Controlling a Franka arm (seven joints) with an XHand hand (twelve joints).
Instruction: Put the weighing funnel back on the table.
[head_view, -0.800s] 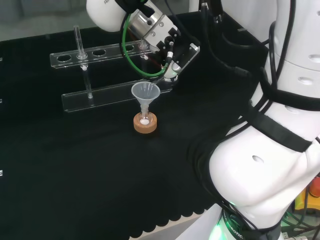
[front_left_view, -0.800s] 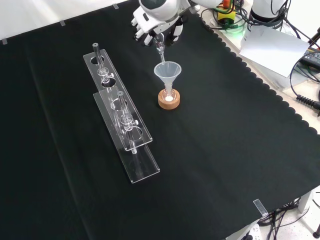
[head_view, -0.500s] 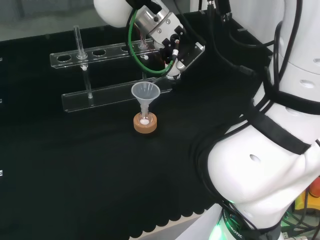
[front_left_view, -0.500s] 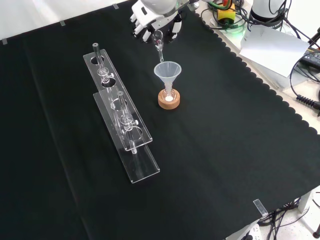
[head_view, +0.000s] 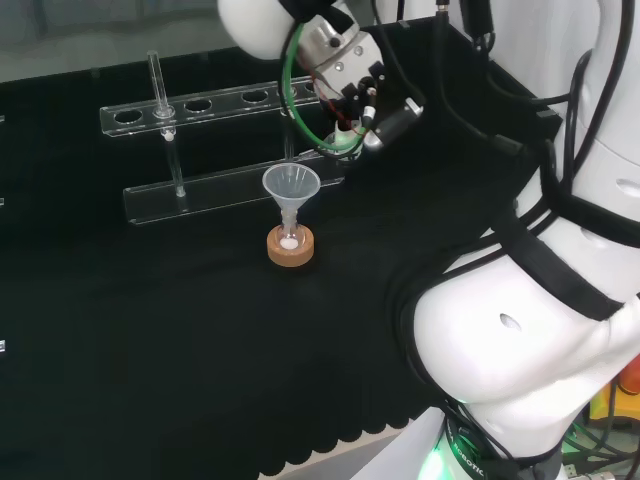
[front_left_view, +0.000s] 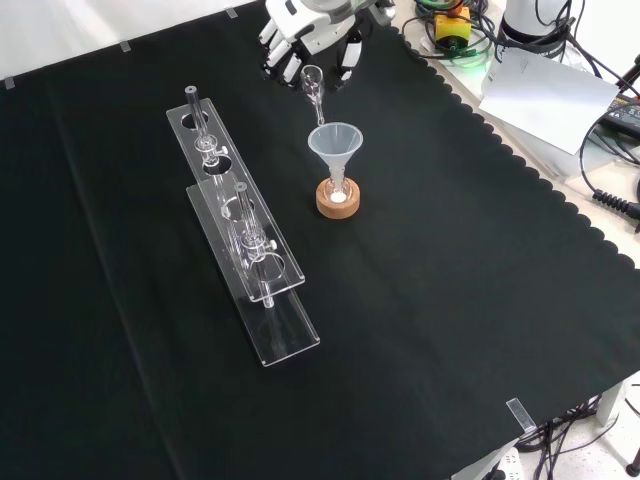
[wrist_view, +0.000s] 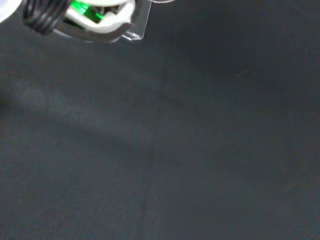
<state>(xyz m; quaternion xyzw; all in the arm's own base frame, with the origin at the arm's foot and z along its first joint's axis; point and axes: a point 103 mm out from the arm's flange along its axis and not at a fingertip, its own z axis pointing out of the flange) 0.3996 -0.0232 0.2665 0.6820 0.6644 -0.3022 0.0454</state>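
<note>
— Black-clothed table (front_left_view: 450, 300), biggest first: what stands by the funnel?
— One clear rack (front_left_view: 245, 250), left of the funnel (front_left_view: 335, 145) in the front view. One funnel, mouth up, stem in one small flask (front_left_view: 337, 192) on one cork ring (front_left_view: 325, 207).
— Robot hand?
— One robot hand (front_left_view: 305, 30), just beyond the funnel and higher. Fingers curled on the top of the one weighing funnel (front_left_view: 313, 82), pinching it as far as I can tell.
— Which way does it lie?
— It hangs below the robot hand, long axis clearly tilted, stem down, tip just above the funnel's far rim. In the air, not on the table.
— Next?
— Probably sideways off the funnel to bare cloth, lower, lay flat, let go. Risk: stem clips the funnel's rim.
</note>
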